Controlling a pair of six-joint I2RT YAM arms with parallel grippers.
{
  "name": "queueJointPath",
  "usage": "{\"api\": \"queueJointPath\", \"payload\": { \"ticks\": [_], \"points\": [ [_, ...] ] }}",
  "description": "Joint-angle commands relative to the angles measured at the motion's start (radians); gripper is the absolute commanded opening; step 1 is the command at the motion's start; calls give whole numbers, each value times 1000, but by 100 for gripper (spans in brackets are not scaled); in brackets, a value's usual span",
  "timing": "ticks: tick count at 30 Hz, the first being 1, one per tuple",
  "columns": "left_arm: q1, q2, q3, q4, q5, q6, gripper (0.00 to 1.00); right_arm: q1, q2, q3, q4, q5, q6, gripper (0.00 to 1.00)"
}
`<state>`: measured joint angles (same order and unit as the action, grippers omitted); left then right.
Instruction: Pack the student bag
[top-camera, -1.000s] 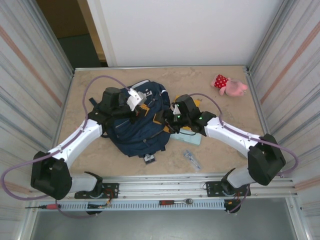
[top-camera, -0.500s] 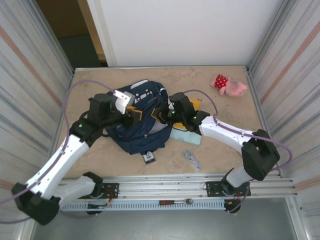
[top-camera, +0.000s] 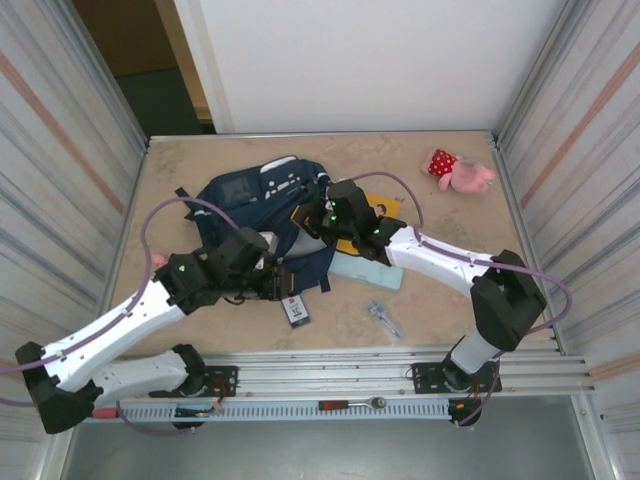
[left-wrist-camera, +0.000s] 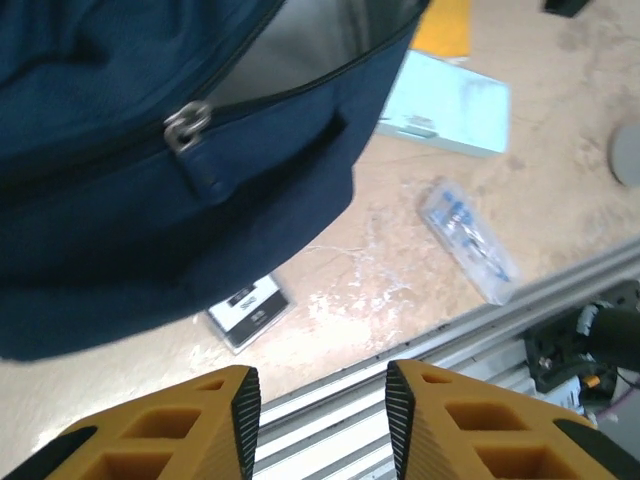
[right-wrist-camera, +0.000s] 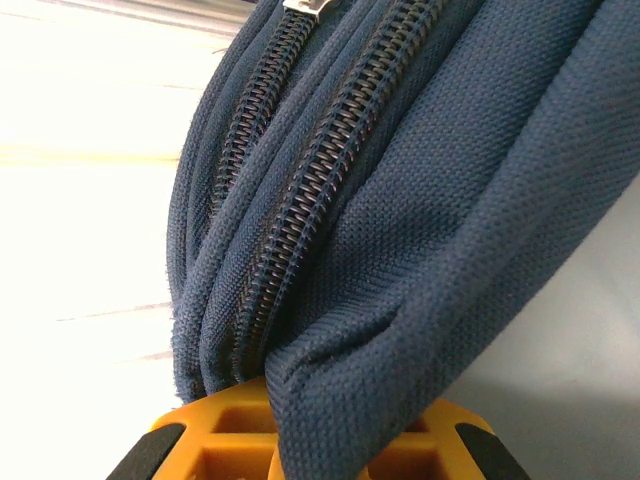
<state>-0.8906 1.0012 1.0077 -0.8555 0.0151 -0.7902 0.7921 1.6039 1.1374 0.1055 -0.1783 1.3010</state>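
Where the right gripper (top-camera: 310, 220) pinches a fold of the student bag (top-camera: 255, 195), coarse navy weave and ribbed zip teeth (right-wrist-camera: 330, 170) bury most of its orange fingers (right-wrist-camera: 230, 440). The bag slumps left of centre in the top view, its near edge hidden behind the left gripper (left-wrist-camera: 322, 390), whose honeycombed fingers stand apart, empty.

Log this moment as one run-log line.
left fingers: open, empty | right fingers: shut on student bag, zippered edge | bag: on table, main zipper open | outside bag: pink plush toy, light-blue booklet
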Motion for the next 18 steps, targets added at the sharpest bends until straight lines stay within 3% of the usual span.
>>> {"api": "queueJointPath", "payload": {
  "ticks": [1,9,18],
  "points": [
    [1,-24,-18,-77,-117,-128,42,9,13,64,102,31,-22,2],
    [150,-70,-129,106,-82,-111,41,28,28,90,92,8,-35,2],
    [183,13,-114,231,-43,-23,39,40,42,123,85,0,-40,2]
  ]
}}
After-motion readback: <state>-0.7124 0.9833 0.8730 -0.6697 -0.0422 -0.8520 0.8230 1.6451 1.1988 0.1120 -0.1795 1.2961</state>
